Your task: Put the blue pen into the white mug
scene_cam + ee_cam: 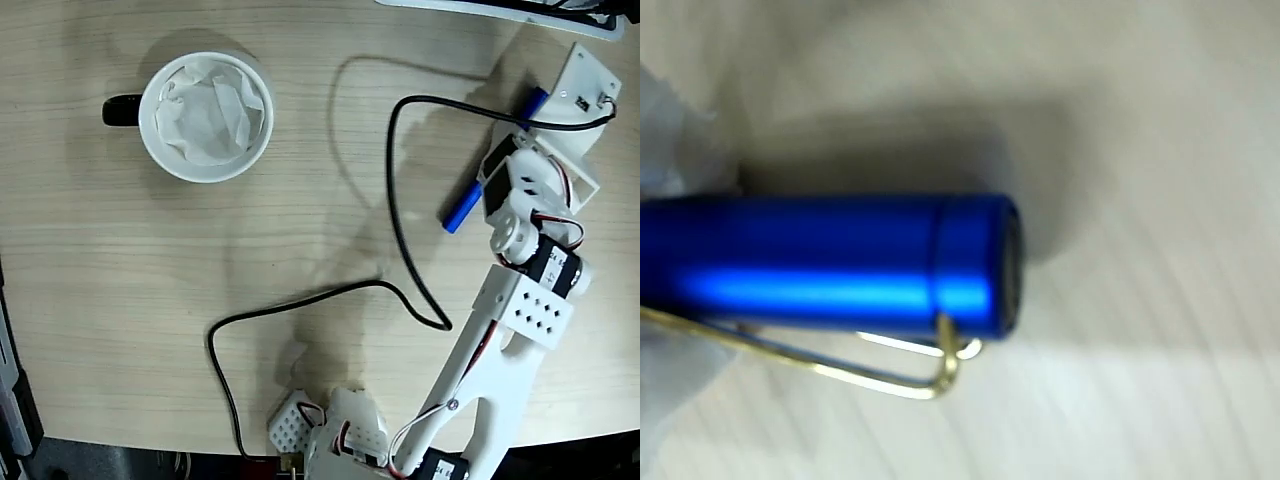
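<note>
Looking at the fixed view: the white mug (207, 116), paper-lined, black handle to its left, sits upper left on the worktop (120, 300). The blue pen (463, 210) is far right, well apart from the mug, its middle hidden under the claw (515, 160) — both ends poke out. Claw appears clenched on the pen, though the fingers are mostly hidden by the wrist. A black cable (395, 200) loops across the wood. Wrist view: pen end (840, 262) fills the frame, clip (840, 365) below it, blurred worktop behind. Progress: grasp apparently made; carrying over to the mug and dropping remain. No readable writing or brand anywhere.
</note>
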You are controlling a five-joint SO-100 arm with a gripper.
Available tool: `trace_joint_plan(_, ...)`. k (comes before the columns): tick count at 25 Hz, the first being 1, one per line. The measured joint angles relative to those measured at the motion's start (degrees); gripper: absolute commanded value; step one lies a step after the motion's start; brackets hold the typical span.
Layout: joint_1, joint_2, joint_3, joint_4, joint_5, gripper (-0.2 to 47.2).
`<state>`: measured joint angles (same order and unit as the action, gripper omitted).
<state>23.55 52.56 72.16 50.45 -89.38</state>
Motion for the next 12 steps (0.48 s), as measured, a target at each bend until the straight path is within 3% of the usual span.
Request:
trace_joint_plan(5,-5.01,16.08,9.84,-4.57,0.0,0.1)
trace_joint_plan(12,-12.57,43.77,35.51,-32.26,-0.18,0.1)
